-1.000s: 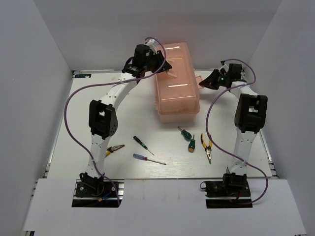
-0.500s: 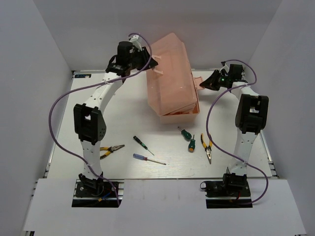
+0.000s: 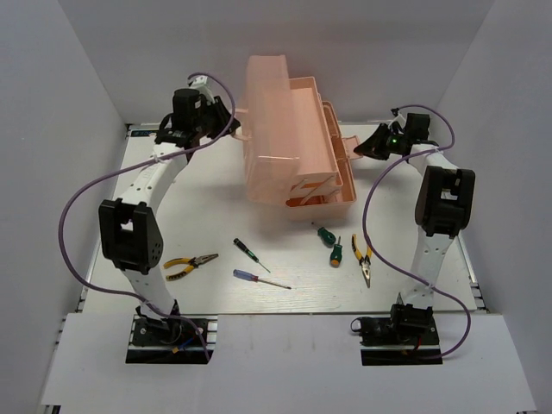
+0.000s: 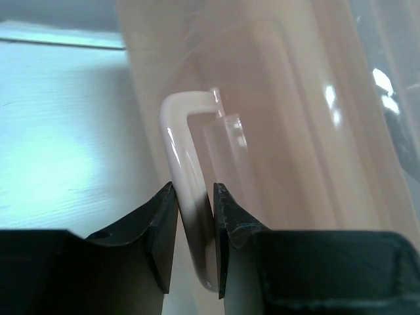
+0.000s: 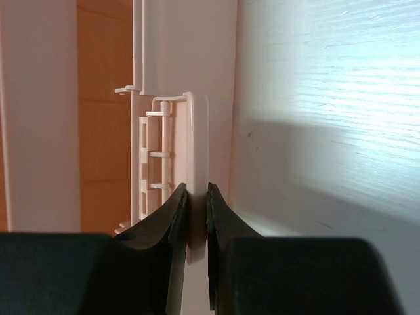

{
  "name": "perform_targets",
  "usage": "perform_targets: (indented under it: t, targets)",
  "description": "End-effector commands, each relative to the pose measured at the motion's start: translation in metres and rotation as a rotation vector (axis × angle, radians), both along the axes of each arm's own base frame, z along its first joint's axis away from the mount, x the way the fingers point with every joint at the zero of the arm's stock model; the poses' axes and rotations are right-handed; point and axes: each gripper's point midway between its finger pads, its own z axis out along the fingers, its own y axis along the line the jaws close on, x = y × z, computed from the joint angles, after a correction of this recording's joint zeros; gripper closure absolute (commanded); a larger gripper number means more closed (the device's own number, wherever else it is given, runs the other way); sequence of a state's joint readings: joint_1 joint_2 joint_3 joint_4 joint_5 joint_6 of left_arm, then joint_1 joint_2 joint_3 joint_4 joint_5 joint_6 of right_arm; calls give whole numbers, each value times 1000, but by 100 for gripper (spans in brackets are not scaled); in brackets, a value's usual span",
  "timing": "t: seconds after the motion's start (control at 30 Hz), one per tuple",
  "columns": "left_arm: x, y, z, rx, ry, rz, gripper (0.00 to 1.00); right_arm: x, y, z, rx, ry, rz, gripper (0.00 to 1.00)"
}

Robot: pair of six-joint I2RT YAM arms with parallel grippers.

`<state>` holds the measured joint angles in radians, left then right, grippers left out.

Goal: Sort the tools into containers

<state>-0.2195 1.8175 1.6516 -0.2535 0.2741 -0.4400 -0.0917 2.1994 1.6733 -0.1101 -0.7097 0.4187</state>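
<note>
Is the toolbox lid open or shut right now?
Open: the lid stands upright left of the base, tiered trays fanned out, its handle pinched between the left jaws.

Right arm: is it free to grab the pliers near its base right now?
Likely not yet: the right claw is shut on the toolbox tab. Once it lets go, nothing covers the pliers.

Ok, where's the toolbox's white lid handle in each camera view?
Top external: lid handle upper centre-left, at the left gripper.
Left wrist: centre, clamped between the fingers.
Right wrist: not in it.
Shared landmark: the pink toolbox.
</note>
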Motion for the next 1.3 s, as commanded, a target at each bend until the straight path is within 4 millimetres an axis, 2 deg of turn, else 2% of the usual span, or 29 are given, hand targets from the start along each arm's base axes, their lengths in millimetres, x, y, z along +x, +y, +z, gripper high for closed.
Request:
perform_targets:
  t: [0.0,0.03,0.07,0.1,0.13,0.17,0.2,0.23,0.37,0.47,0.5,0.53,0.63,0.67,0.77,1.03,1.17,1.2,1.27]
  targets:
    - [-15,36,-41,145,81,51,100,13,-50,20,-104,-97,-111,100]
    - [-15,44,-50,153,99,71,99,13,-51,18,-105,-90,-114,100]
    - [-18,44,-48,153,97,72,94,12,-51,18,-104,-89,-112,100]
    - [-17,52,-52,159,106,93,79,12,-51,21,-106,-97,-111,100]
    - [-20,60,-57,161,117,106,70,11,-51,16,-106,-85,-112,100]
    - [-20,60,-52,167,105,102,62,10,-51,15,-106,-84,-112,100]
    - [-21,66,-58,169,119,114,48,10,-51,17,-107,-89,-110,100]
    - [-21,74,-62,170,130,127,44,10,-50,17,-108,-89,-109,100]
    - [-21,82,-57,157,123,133,38,8,-51,12,-112,-79,-108,100]
    - [-18,99,-64,158,144,165,35,7,-51,11,-114,-79,-107,100]
    - [-20,99,-66,160,156,164,33,6,-52,9,-113,-72,-110,100]
    - [-18,112,-66,158,158,190,32,6,-50,11,-112,-77,-104,100]
    - [-19,121,-68,158,172,207,32,5,-51,9,-114,-75,-105,100]
    - [-20,132,-72,153,183,223,32,5,-52,7,-112,-69,-108,100]
    - [-22,143,-79,147,203,240,31,4,-50,6,-109,-65,-105,100]
    - [-36,155,-68,114,190,275,31,-3,-48,2,-100,-49,-102,100]
    - [-57,153,-58,92,151,287,28,-11,-47,-1,-104,-41,-104,100]
    - [-64,153,-41,88,107,289,27,-12,-49,0,-107,-45,-105,100]
    - [-75,150,-41,67,105,289,25,-17,-47,-5,-104,-30,-101,100]
